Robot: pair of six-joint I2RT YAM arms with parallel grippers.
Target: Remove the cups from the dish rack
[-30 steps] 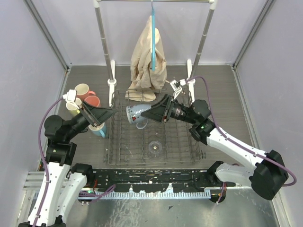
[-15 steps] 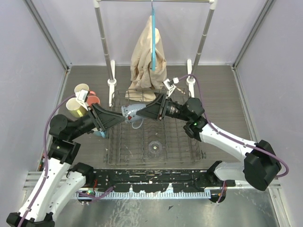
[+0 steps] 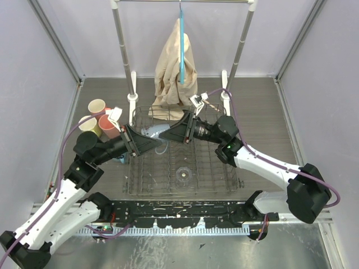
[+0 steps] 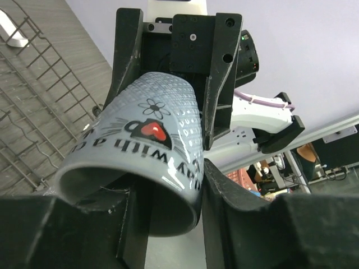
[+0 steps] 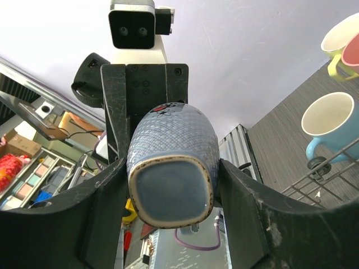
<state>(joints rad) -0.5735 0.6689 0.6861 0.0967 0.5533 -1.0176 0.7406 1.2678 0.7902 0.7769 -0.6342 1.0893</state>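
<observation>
A grey-blue mug [image 3: 152,133] with a heart print hangs on its side above the dish rack [image 3: 224,174], between both grippers. My right gripper [image 3: 166,133] is shut on its base end; in the right wrist view both fingers of the gripper [image 5: 171,182] press the mug [image 5: 171,168]. My left gripper [image 3: 147,141] is at the mouth end. In the left wrist view the gripper [image 4: 171,188] has one finger inside the mug [image 4: 140,145], clear of the wall, and the other touching the outside. A clear glass [image 3: 183,175] stands in the rack.
Two pale yellow mugs [image 3: 96,106] [image 3: 87,124] and a salmon-pink mug [image 3: 108,124] stand left of the rack. A light blue mug [image 3: 120,159] is mostly hidden under my left arm. A silver clothes rail with beige cloth [image 3: 176,67] stands behind the rack.
My left gripper has swung right from beside the rack to the mug's mouth end. My right gripper has carried the mug a little left toward it.
</observation>
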